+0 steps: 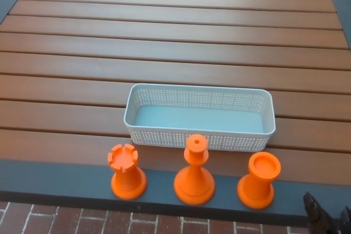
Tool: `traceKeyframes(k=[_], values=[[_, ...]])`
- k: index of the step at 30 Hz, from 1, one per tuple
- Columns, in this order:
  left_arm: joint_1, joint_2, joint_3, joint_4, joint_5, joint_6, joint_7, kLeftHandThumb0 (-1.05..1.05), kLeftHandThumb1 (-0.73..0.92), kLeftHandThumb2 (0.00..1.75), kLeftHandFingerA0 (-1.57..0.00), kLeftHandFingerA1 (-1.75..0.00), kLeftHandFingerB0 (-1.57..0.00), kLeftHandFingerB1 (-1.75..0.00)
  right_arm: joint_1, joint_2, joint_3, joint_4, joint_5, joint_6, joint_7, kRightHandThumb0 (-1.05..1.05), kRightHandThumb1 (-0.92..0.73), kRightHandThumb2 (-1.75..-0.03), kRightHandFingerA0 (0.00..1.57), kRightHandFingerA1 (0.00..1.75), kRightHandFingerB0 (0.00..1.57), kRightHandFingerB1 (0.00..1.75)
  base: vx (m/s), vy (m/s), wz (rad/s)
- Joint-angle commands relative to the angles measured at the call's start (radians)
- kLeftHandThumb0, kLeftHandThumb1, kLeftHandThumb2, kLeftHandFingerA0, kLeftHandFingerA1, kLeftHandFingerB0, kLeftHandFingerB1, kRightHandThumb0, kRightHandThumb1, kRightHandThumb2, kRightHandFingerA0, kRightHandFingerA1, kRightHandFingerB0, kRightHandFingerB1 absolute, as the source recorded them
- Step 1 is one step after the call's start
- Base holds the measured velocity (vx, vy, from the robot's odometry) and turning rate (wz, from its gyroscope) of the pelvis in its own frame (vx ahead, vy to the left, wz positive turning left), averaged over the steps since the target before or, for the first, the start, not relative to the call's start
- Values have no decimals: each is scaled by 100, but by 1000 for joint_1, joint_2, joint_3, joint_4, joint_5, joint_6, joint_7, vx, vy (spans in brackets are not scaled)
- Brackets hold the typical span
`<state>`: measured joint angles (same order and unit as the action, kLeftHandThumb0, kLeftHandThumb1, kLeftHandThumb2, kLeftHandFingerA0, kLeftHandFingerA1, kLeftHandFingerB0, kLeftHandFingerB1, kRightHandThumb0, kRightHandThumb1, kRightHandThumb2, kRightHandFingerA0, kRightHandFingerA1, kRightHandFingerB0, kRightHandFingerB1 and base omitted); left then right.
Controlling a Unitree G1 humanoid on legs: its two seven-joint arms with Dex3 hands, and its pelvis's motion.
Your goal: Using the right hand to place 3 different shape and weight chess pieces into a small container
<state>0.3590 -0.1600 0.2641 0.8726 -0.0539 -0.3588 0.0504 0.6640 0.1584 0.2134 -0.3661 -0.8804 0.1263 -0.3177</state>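
Three orange chess pieces stand in a row on the dark front rim of the table: a rook with a notched top (128, 171) at the left, a taller piece with a round knob (194, 171) in the middle, and a stout piece with a cupped top (259, 181) at the right. Just behind them sits a white perforated container (199, 96), with nothing inside it. Only a dark tip of my right hand (318, 217) shows at the bottom right corner, low and to the right of the cupped piece, not touching it. My left hand does not show.
The table (175, 36) is made of brown wooden slats with a dark grey frame (66, 179). Red brick paving (66, 220) lies below the front edge.
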Motion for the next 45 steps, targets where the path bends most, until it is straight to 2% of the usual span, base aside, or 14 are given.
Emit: traceKeyframes(k=[1, 2, 10, 11, 19, 20, 22, 24, 25, 36, 37, 40, 41, 45], values=[[9, -3, 7, -2, -50, -102, -57, -8, 53, 111, -115, -129, -101, -104, -256, 121, -3, 72, 28, 177, 15, -89, -55, -86, 0, 0, 7, 23, 0, 0, 0], [8, 0, 0, 2, -38, -109, -49, -8, 53, 110, -112, -130, -99, -103, -285, 119, 0, 104, 35, 182, 4, -72, -61, -59, 0, 17, 13, 26, 0, 0, 0], [9, -2, -2, -8, -38, -93, -46, -9, 54, 107, -112, -129, -98, -102, -375, 106, -7, 161, 33, 225, -2, -75, -55, -64, 0, 16, 14, 27, -2, 0, 1], [15, -6, -6, -22, -36, -85, -43, -10, 53, 108, -109, -133, -97, -104, -409, 100, -14, 174, 32, 232, -4, -74, -63, -61, 0, 18, 14, 25, 0, 0, 0], [30, -3, -34, -27, -2, -76, -7, -10, 53, 109, -109, -133, -96, -107, -501, 73, -11, 193, 37, 278, -32, -74, -63, -60, 0, 19, 16, 26, 0, 0, 0], [29, -3, -32, -15, -13, -80, -20, -10, 54, 109, -111, -134, -99, -114, -505, 65, 1, 194, 30, 270, -44, -73, -49, -89, 0, 16, 12, 37, 0, 0, 0], [29, -2, -32, -9, -18, -82, -26, -10, 54, 109, -111, -134, -99, -114, -507, 61, 8, 194, 28, 268, -50, -73, -49, -89, 0, 16, 12, 37, 0, 0, 0], [24, 5, -36, 31, 0, -151, -12, -5, 57, 105, -109, -139, -96, -110, -512, 58, 16, 199, 36, 261, -60, -73, -49, -88, 2, 15, 12, 37, 0, 0, 0], [16, 11, -33, 53, -3, -162, -19, -8, 60, 102, -106, -142, -95, -111, -512, 51, 26, 202, 22, 256, -75, -72, -63, -60, 0, 31, 19, 27, 0, 0, 0], [-53, 42, 16, 210, -85, -201, -171, -9, 59, 104, -111, -139, -96, -108, -482, 8, 90, 195, -29, 273, -139, -71, -62, -60, 0, 32, 18, 27, 0, 0, 0], [-53, 41, 15, 209, -83, -199, -164, -10, 59, 102, -111, -139, -96, -109, -478, 3, 88, 202, -31, 276, -145, -69, -46, -87, 0, 25, 13, 39, 0, 0, 0], [-55, 40, 18, 213, -81, -198, -160, -10, 59, 102, -111, -139, -96, -109, -473, -6, 87, 212, -34, 281, -155, -69, -46, -87, 0, 25, 13, 39, 0, 0, 0], [-58, 43, 26, 222, -90, -197, -171, -11, 53, 110, -114, -135, -99, -107, -469, -10, 84, 217, -27, 272, -161, -69, -61, -59, 0, 34, 19, 27, 0, 0, 0], [-60, 51, 24, 232, -80, -194, -154, -13, 56, 103, -111, -136, -97, -107, -465, -17, 90, 221, -25, 269, -169, -70, -62, -58, 0, 35, 22, 28, 0, 0, 0]])
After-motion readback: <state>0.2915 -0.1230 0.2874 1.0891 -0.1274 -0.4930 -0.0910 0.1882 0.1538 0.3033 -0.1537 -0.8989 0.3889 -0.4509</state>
